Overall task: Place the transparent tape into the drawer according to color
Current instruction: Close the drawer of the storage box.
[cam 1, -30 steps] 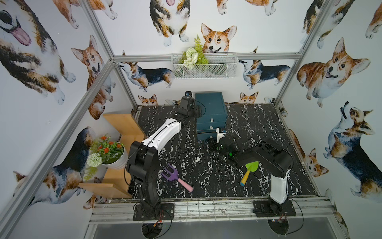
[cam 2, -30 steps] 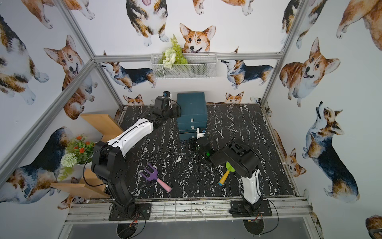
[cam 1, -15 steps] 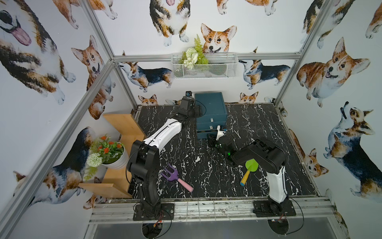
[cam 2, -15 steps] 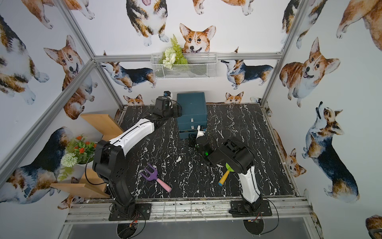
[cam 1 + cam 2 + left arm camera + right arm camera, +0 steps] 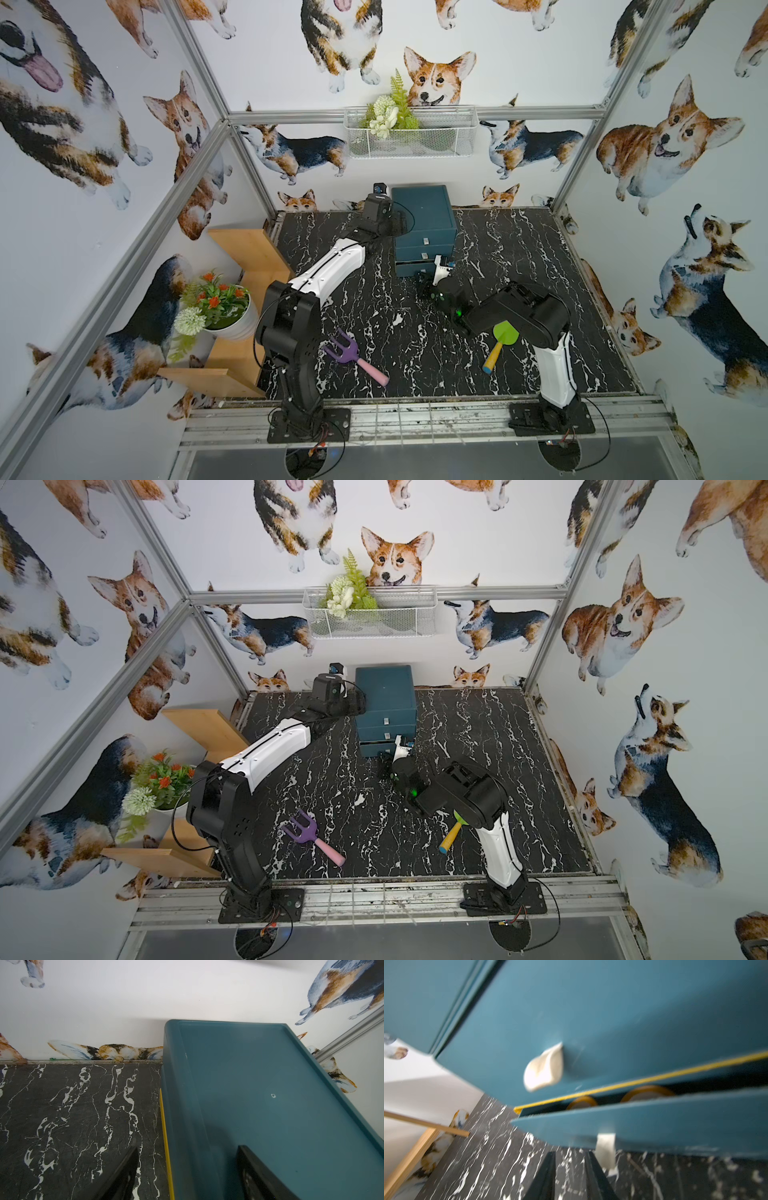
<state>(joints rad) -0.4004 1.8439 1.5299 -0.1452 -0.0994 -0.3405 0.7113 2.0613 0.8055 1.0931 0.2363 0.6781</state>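
A teal drawer cabinet stands at the back of the table. Its bottom drawer is pulled out a crack. Two orange-tinted transparent tape rolls show through the slit; other tape is out of view. My right gripper hangs low in front of that drawer, open by a narrow gap with only table between the fingers. The drawer's white handle tab lies just beside one finger. My left gripper is open wide, straddling the cabinet's left top edge.
A purple toy rake lies near the left arm's base and a green toy trowel under the right arm's elbow. A flower pot and wooden shelf stand at the left; a wire basket hangs on the back wall.
The right arm has swung slightly towards the cabinet, and its wrist view is blurred by motion. The left arm has moved only slightly.
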